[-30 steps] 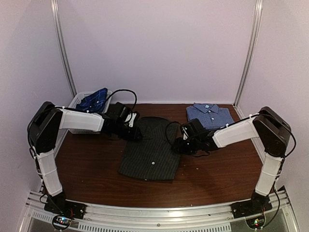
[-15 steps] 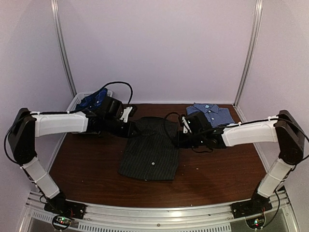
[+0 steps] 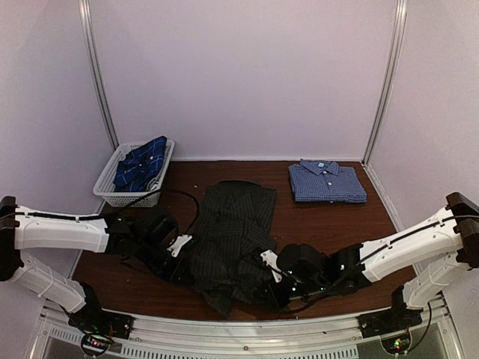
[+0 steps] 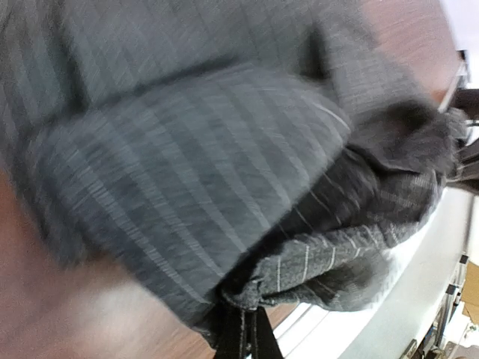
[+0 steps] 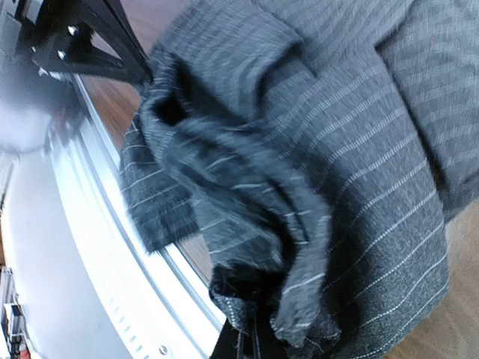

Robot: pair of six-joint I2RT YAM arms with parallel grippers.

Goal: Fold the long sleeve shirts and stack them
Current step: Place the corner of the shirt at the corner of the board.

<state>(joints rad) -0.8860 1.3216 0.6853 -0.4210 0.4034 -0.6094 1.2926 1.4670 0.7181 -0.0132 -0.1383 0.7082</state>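
Observation:
The charcoal pinstriped shirt (image 3: 232, 224) lies rumpled down the middle of the table, its far end still in place and its middle drawn towards the near edge. My left gripper (image 3: 185, 263) is shut on a bunched fold of it, with the fingertips (image 4: 241, 335) pinching cloth (image 4: 314, 262). My right gripper (image 3: 274, 286) is shut on the other bunched corner (image 5: 299, 299) close to the front rail. A blue-and-white check shirt (image 3: 327, 182) lies folded at the back right. The navy plaid shirt (image 3: 141, 161) sits crumpled in the basket.
A white mesh basket (image 3: 123, 196) stands at the back left. The metal front rail (image 3: 239, 329) runs just below both grippers, and in the right wrist view the left gripper's black frame (image 5: 82, 37) shows close by.
Both grippers closed on the pinstriped shirt's sides near its middle and swept towards the near edge, dragging that cloth along while the far end stayed in place. The flat shirt is now doubled and bunched at the front.

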